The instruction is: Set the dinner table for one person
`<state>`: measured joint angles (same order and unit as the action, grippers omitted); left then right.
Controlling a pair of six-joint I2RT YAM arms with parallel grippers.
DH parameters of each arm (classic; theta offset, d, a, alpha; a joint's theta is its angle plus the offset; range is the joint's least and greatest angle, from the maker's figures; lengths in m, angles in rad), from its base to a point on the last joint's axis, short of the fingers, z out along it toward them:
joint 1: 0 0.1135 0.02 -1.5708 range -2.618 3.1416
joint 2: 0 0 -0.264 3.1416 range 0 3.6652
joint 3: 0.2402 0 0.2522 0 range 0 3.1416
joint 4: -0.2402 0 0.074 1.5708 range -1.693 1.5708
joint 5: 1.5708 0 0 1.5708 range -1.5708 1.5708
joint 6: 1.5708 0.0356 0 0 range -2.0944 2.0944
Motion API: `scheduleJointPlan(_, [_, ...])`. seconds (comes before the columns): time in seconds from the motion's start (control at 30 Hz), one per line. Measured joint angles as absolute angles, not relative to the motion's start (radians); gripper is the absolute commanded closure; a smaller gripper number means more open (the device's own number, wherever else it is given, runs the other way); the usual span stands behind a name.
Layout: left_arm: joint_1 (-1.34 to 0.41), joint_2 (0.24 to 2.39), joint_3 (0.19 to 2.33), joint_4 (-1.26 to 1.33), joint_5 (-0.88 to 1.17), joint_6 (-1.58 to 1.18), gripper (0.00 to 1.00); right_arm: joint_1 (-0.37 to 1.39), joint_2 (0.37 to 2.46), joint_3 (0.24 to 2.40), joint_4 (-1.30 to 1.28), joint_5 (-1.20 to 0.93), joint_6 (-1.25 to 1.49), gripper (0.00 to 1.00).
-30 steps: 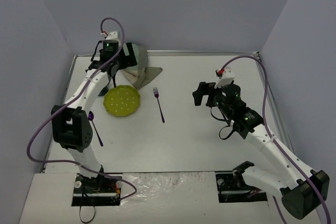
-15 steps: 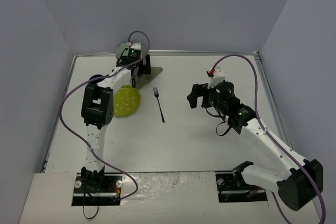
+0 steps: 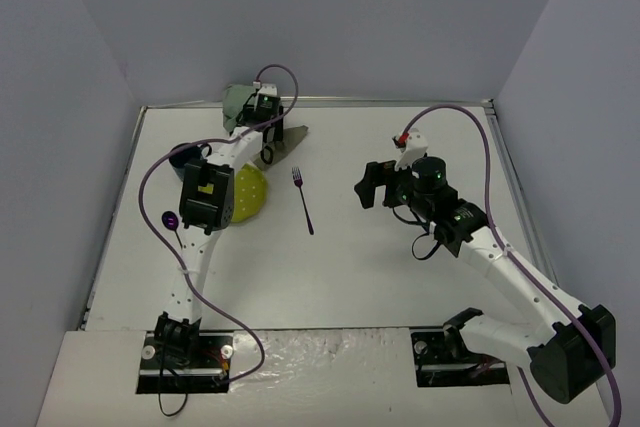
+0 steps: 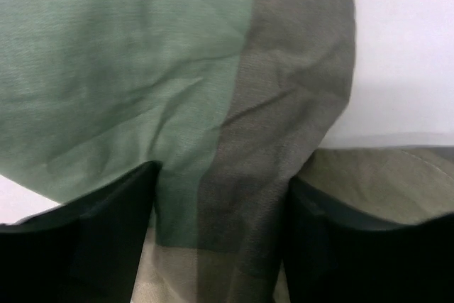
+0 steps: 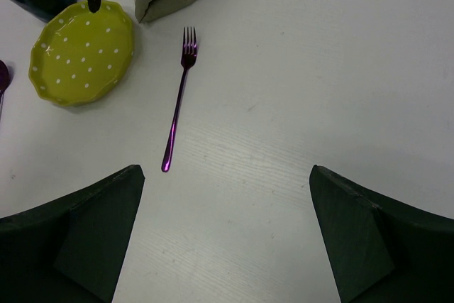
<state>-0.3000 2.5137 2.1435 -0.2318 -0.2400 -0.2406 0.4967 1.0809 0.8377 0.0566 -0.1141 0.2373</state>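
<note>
1. The left gripper (image 4: 221,175) is closing on a fold of the placemat (image 4: 142,69). The green and beige cloth passes between its fingers (image 4: 85,246), just behind the plate (image 5: 81,54).
2. The right gripper (image 5: 225,172) is spread wide with nothing between its fingers. It hovers well to the right of the plate.
3. The dinner table (image 3: 400,277) is the white top that carries everything, and the plate lies on its far-left part.
4. The fork (image 5: 179,101) lies just right of the plate without touching it, tines pointing away from the arms. The spoon (image 3: 170,219) lies to the plate's near left, and the mug (image 3: 183,155) stands just beside its far-left rim.
5. As I judge it, the setting is barely begun. The placemat is bunched rather than spread, the plate is not on it, and the cutlery and mug lie loosely around. The mat has yet to be laid flat and the pieces arranged on and beside it.
6. From above, the left arm crosses the plate and hides part of it. The right wrist view shows the whole plate, dotted and scalloped. Only the left wrist view shows the cloth between the fingers.
</note>
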Motion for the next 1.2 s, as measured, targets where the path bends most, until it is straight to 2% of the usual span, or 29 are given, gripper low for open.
scheduleJointPlan(0.1, [-0.299, 2.547, 2.205, -0.266, -0.256, -0.228, 0.99, 0.498, 1.072, 0.836, 0.057, -0.118, 0.238, 0.00])
scheduleJointPlan(0.47, [-0.316, 2.528, 2.315, -0.337, -0.045, -0.297, 1.00, 0.499, 1.022, 0.836, 0.056, -0.081, 0.235, 0.00])
scheduleJointPlan(0.6, [-0.375, 2.438, 2.314, -0.343, 0.035, -0.338, 1.00, 0.499, 0.979, 0.835, 0.041, -0.006, 0.238, 0.00])
scheduleJointPlan(0.77, [-0.533, 2.219, 2.217, -0.300, 0.070, -0.357, 1.00, 0.499, 0.882, 0.833, 0.021, 0.107, 0.260, 0.00])
scheduleJointPlan(0.8, [-0.574, 2.167, 2.175, -0.277, 0.068, -0.359, 0.98, 0.499, 0.861, 0.831, 0.016, 0.130, 0.270, 0.00])
scheduleJointPlan(1.0, [-0.802, 1.921, 1.814, -0.037, 0.030, -0.389, 0.67, 0.499, 0.760, 0.793, -0.033, 0.250, 0.337, 0.00])
scheduleJointPlan(1.13, [-0.840, 1.918, 1.576, 0.095, 0.005, -0.481, 0.43, 0.496, 0.737, 0.752, -0.086, 0.297, 0.388, 0.00])
scheduleJointPlan(1.2, [-0.825, 1.953, 1.481, 0.121, -0.006, -0.519, 0.36, 0.495, 0.737, 0.737, -0.103, 0.307, 0.410, 0.00])
